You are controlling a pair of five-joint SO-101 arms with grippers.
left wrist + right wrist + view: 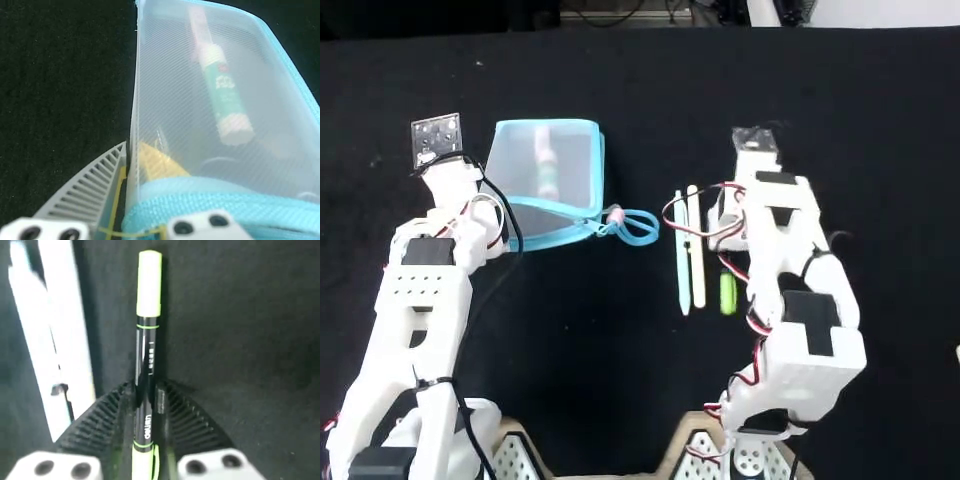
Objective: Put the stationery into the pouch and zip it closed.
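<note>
A translucent mesh pouch [545,170] with light blue trim lies at the back left, a green-and-white tube [225,95] inside it. My left gripper [132,150] is shut on the pouch's wall [165,100] near the zip edge, the yellow finger [160,162] inside and the grey finger [95,190] outside. A green-and-black marker [149,340] lies on the mat. My right gripper [148,392] is shut around its barrel, and its green cap [728,292] sticks out from under the arm. A pale blue pen [680,255] and a cream pen [695,245] lie side by side just left of the marker.
The pouch's blue zip loop [632,226] trails toward the pens. A black mat [640,90] covers the table. The two arm bases [720,455] stand at the front edge.
</note>
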